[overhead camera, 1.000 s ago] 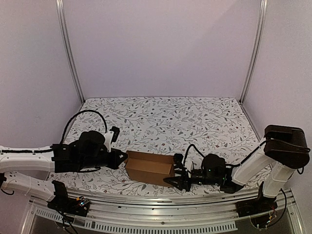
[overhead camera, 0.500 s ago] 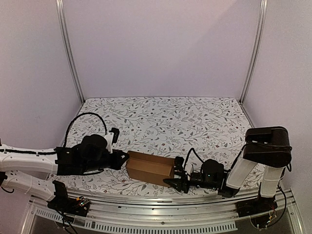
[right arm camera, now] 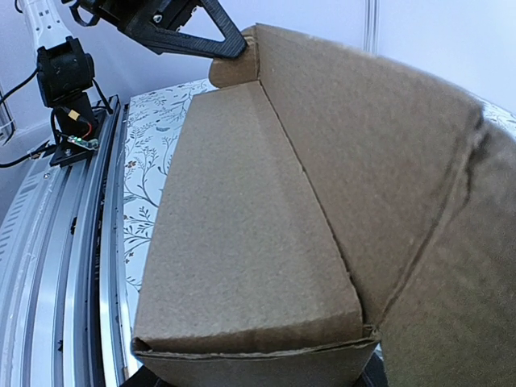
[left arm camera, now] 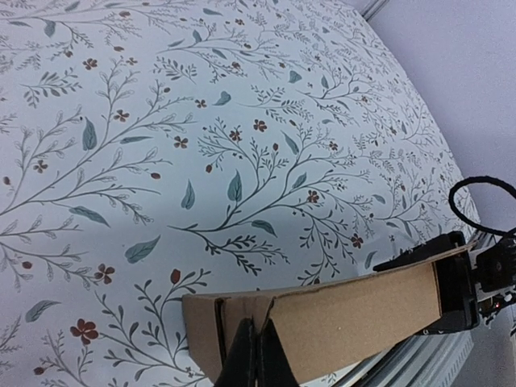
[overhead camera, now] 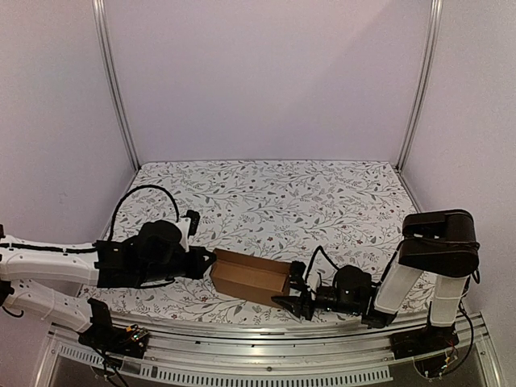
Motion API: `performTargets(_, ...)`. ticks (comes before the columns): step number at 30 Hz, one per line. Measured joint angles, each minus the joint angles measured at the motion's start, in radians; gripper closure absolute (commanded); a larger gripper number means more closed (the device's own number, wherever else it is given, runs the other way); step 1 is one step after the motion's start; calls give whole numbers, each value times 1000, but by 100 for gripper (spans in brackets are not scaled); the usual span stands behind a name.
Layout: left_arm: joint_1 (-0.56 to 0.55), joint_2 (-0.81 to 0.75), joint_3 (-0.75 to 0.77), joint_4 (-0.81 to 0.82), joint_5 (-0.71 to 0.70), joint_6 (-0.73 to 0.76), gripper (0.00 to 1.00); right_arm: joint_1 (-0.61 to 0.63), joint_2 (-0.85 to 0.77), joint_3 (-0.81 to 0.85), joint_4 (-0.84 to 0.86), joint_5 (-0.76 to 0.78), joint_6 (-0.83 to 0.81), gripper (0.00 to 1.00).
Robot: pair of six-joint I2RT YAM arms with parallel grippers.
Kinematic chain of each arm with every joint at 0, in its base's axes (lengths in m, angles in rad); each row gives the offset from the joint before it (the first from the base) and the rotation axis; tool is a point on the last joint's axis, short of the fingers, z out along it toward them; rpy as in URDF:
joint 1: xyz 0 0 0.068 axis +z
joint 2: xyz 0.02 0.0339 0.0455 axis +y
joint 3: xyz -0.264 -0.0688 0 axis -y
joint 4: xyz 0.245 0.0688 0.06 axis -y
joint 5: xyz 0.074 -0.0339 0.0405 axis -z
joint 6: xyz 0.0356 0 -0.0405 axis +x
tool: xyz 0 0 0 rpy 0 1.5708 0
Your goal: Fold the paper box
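Right now the paper box (overhead camera: 248,276) sits near 6 o'clock on the table (overhead camera: 322,201). My left gripper (overhead camera: 208,263) is fully closed, with its tips butted against the box's 9 o'clock end. My right gripper (overhead camera: 292,292) straddles the 3 o'clock end with its jaws partway apart, and I cannot tell whether it clamps. To fold that end cleanly, I'd brace left and press slowly along the crease.

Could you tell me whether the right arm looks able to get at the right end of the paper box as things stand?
Probably yes. The right hand sits right at that end of the paper box with nothing between them, and the left hand is at the opposite end, out of its way.
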Motion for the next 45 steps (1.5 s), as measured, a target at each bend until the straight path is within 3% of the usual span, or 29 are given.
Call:
performTargets(11, -56, 0, -17, 8, -79, -2, 100, 2, 0, -1, 0, 4, -11, 74)
performTargets(28, -131, 42, 2, -24, -180, -11, 100, 6, -24, -31, 3, 63, 8, 36)
performTargets(34, -159, 70, 50, -84, -175, -27, 100, -16, -91, -80, -31, 159, 18, 30)
performTargets(35, -159, 75, 57, -92, -176, -27, 100, -17, -110, -81, -49, 166, 18, 27)
performTargets(36, -159, 80, 66, -103, -178, -28, 100, -19, -130, -81, -65, 169, 17, 4)
performTargets(37, -159, 85, 72, -111, -179, -28, 100, -19, -145, -81, -76, 170, 18, 2)
performTargets(45, -161, 121, 114, -148, -185, -28, 100, -21, -237, -88, -180, 163, 5, 1)
